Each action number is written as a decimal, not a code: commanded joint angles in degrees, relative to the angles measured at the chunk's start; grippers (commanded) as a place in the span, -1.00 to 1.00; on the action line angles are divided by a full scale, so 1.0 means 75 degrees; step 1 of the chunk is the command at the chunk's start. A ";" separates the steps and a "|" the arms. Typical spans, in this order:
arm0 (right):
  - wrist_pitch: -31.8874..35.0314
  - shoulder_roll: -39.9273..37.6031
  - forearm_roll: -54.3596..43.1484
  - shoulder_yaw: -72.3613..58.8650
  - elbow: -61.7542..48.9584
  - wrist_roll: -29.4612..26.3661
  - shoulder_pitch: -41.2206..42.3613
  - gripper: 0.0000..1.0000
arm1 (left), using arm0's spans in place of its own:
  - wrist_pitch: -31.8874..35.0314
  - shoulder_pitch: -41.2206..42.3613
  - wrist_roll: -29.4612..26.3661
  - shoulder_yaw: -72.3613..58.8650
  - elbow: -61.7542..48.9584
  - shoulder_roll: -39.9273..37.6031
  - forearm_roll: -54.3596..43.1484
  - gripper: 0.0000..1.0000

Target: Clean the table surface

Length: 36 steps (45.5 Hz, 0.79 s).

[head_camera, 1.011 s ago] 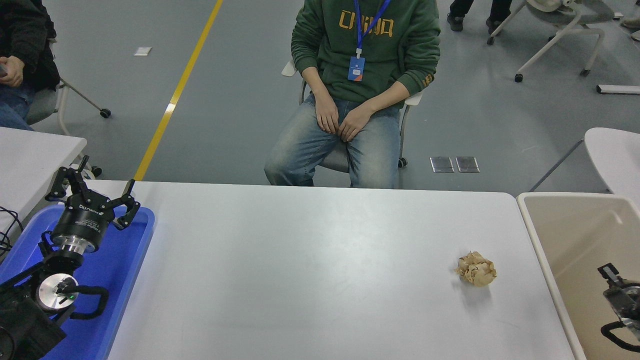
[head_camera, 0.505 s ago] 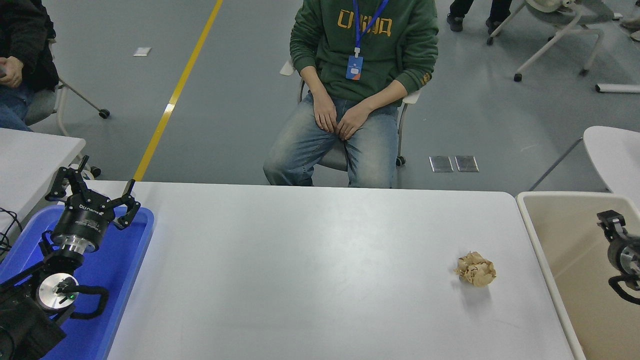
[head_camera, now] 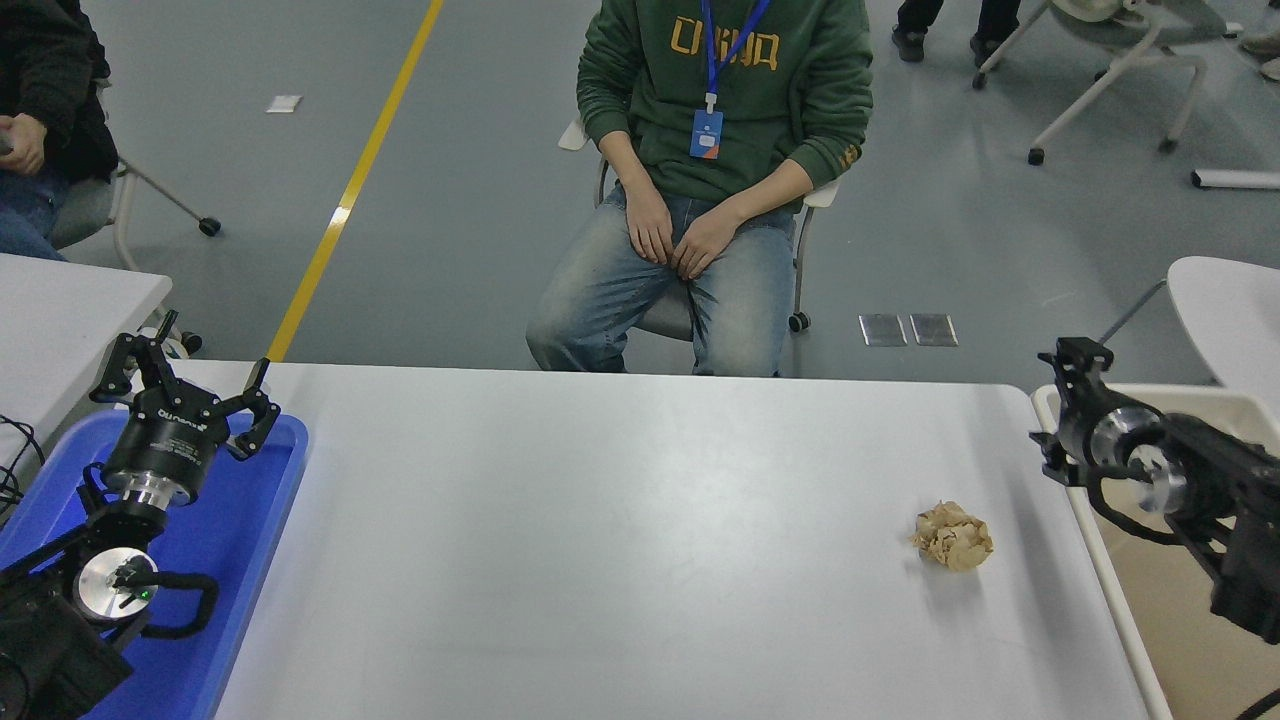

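The table surface [head_camera: 620,520] is a wide white top filling the lower middle of the head view. A crumpled brown paper ball [head_camera: 952,538] lies on it near the right side. My right gripper [head_camera: 1062,410] hangs at the table's right edge, above the bin's far-left corner, up and to the right of the ball and apart from it. From this angle I cannot see how it is set. My left gripper [head_camera: 190,375] is parked over the blue tray [head_camera: 250,520] at the lower left, open and holding nothing.
A beige bin [head_camera: 1150,640] stands against the table's right edge, under my right arm. A person [head_camera: 720,150] sits at the far side, hands in lap. A smaller white table [head_camera: 60,310] is at the left, and another white top [head_camera: 1225,310] at the right.
My right arm has risen from low over the bin and swung up and left to the table's right edge. The ball and my left arm have not moved.
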 commanded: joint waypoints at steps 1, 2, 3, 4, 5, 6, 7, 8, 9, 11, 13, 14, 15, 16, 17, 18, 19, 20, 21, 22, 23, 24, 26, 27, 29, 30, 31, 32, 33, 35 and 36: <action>-0.0004 0.1357 0.0002 0.1676 0.0152 0.0247 -0.0308 1.00 | 0.0000 0.0000 0.0000 0.0008 0.0000 0.0000 0.0000 1.00; -0.0004 0.1439 0.0002 0.1747 0.0152 0.0271 -0.0308 1.00 | 0.0000 0.0000 0.0000 0.0008 0.0000 0.0000 0.0000 1.00; 0.0008 0.1509 0.0002 0.1829 0.0152 0.0306 -0.0308 1.00 | 0.0000 0.0000 0.0000 -0.0003 0.0000 0.0000 0.0000 1.00; 0.0008 0.1568 0.0002 0.1899 0.0152 0.0329 -0.0319 1.00 | 0.0000 0.0000 0.0000 -0.0003 0.0000 0.0000 0.0000 1.00; 0.0008 0.1615 0.0002 0.1969 0.0152 0.0364 -0.0331 1.00 | 0.0000 0.0000 0.0000 -0.0003 0.0000 0.0000 0.0000 1.00; 0.0008 0.1650 0.0002 0.2028 0.0152 0.0399 -0.0331 1.00 | 0.0011 0.0000 0.0000 -0.0003 0.0000 0.0000 0.0000 1.00; 0.0008 0.1697 0.0002 0.2075 0.0152 0.0423 -0.0343 1.00 | 0.0000 0.0000 0.0000 0.0008 0.0000 0.0000 0.0000 1.00; 0.0008 0.1721 0.0002 0.2110 0.0152 0.0435 -0.0343 1.00 | 0.0000 0.0000 0.0000 -0.0003 0.0000 0.0000 0.0000 1.00; 0.0008 0.1756 0.0002 0.2157 0.0152 0.0447 -0.0343 1.00 | 0.0000 0.0000 0.0000 0.0008 0.0000 0.0000 0.0000 1.00; 0.0008 0.1815 0.0002 0.2228 0.0152 0.0458 -0.0343 1.00 | 0.0000 0.0000 0.0000 -0.0003 0.0000 0.0000 0.0000 1.00; 0.0008 0.1838 0.0002 0.2263 0.0140 0.0447 -0.0343 1.00 | 0.0000 0.0000 0.0000 -0.0003 0.0000 0.0000 0.0000 1.00; 0.0008 0.1838 0.0002 0.2286 0.0140 0.0458 -0.0343 1.00 | 0.0000 0.0000 0.0000 0.0008 0.0000 0.0000 0.0000 1.00; 0.0008 0.1838 0.0002 0.2298 0.0140 0.0458 -0.0343 1.00 | 0.0000 0.0000 0.0000 0.0008 0.0000 0.0000 0.0000 1.00; 0.0008 0.1838 0.0002 0.2298 0.0140 0.0458 -0.0343 1.00 | 0.0000 0.0000 0.0000 -0.0003 0.0000 0.0000 0.0000 1.00; 0.0008 0.1838 0.0002 0.2298 0.0129 0.0458 -0.0343 1.00 | 0.0000 0.0000 0.0000 0.0008 0.0000 0.0000 0.0000 1.00; 0.0008 0.1827 0.0002 0.2298 0.0129 0.0458 -0.0343 1.00 | 0.0000 0.0000 0.0000 0.0008 0.0000 0.0000 0.0000 1.00; 0.0008 0.1838 0.0002 0.2298 0.0129 0.0458 -0.0343 1.00 | 0.0000 0.0000 0.0000 -0.0003 0.0000 0.0000 0.0000 1.00; 0.0008 0.1827 0.0002 0.2287 0.0129 0.0458 -0.0331 1.00 | 0.0000 0.0000 0.0000 0.0008 0.0000 0.0000 0.0000 1.00; 0.0008 0.1827 0.0002 0.2263 0.0129 0.0458 -0.0331 1.00 | 0.0000 0.0000 0.0000 -0.0003 0.0000 0.0000 0.0000 1.00; 0.0019 0.1803 -0.0009 0.2205 0.0129 0.0458 -0.0331 1.00 | 0.0000 0.0000 0.0000 -0.0003 0.0000 0.0000 0.0000 1.00; 0.0019 0.1780 -0.0009 0.2170 0.0129 0.0447 -0.0320 1.00 | 0.0000 0.0000 0.0000 -0.0003 0.0000 0.0000 0.0000 1.00; 0.0008 0.1745 -0.0009 0.2158 0.0129 0.0447 -0.0320 1.00 | 0.0000 0.0000 0.0000 -0.0003 0.0000 0.0000 0.0000 1.00; 0.0019 0.1616 -0.0009 0.2134 0.0129 0.0447 -0.0320 1.00 | 0.0000 0.0000 0.0000 -0.0003 0.0000 0.0000 0.0000 1.00; 0.0019 0.1534 -0.0033 0.2088 0.0129 0.0458 -0.0320 1.00 | 0.0000 0.0000 0.0000 0.0008 0.0000 0.0000 0.0000 1.00; 0.0019 0.1359 -0.0103 0.1959 0.0129 0.0447 -0.0308 1.00 | 0.0000 0.0000 0.0000 -0.0003 0.0000 0.0000 0.0000 1.00; 0.0019 0.1277 -0.0115 0.1854 0.0129 0.0447 -0.0308 1.00 | 0.0000 0.0000 0.0000 -0.0003 0.0000 0.0000 0.0000 1.00; 0.0031 0.1160 -0.0115 0.1679 0.0140 0.0447 -0.0296 1.00 | 0.0000 0.0000 0.0000 -0.0003 0.0000 0.0000 0.0000 1.00; 0.0043 0.1077 -0.0115 0.1538 0.0140 0.0447 -0.0285 1.00 | 0.0000 0.0000 0.0000 0.0008 0.0000 0.0000 0.0000 1.00; 0.0043 0.0972 -0.0115 0.1386 0.0140 0.0447 -0.0273 1.00 | 0.0000 0.0000 0.0000 -0.0003 0.0000 0.0000 0.0000 1.00; 0.0066 0.0761 -0.0127 0.1069 0.0152 0.0447 -0.0238 1.00 | 0.0000 0.0000 0.0000 -0.0003 0.0000 0.0000 0.0000 1.00; 0.0078 0.0644 -0.0127 0.0905 0.0164 0.0447 -0.0226 1.00 | 0.0000 0.0000 0.0000 -0.0003 0.0000 0.0000 0.0000 1.00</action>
